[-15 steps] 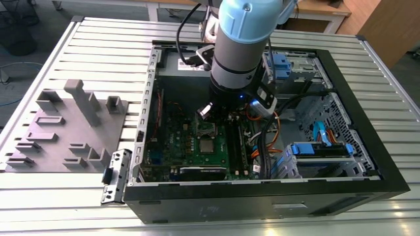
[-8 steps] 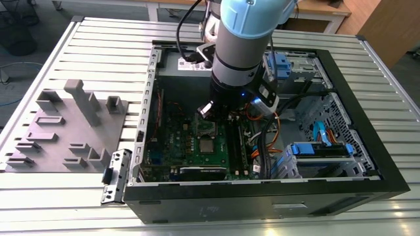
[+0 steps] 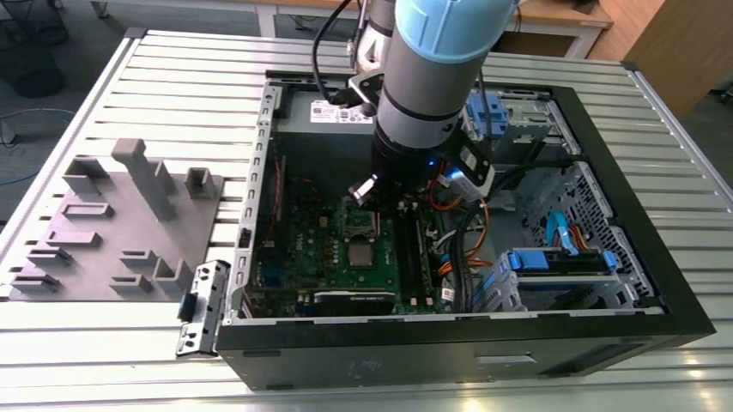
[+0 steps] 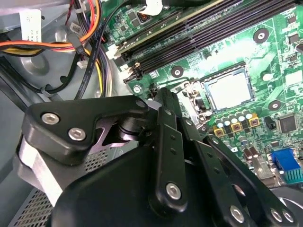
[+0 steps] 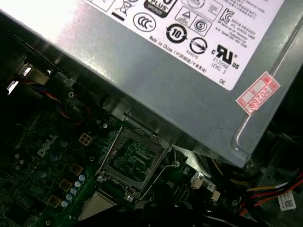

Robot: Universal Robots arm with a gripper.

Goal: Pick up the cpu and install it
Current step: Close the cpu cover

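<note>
The cpu is a silvery square chip lying flat in its socket on the green motherboard. It also appears in the exterior view as the cpu and in the first wrist view as the cpu. The socket's metal frame stands hinged open beside it. My gripper hangs inside the computer case, a little above the board and just beyond the socket. Its black linkage lies close to the camera, and nothing shows in its grasp.
The open black computer case lies on a slatted metal table. The grey power supply is close to the gripper, with cable bundles beside it. Memory slots run past the socket. A grey parts holder sits at the exterior view's left.
</note>
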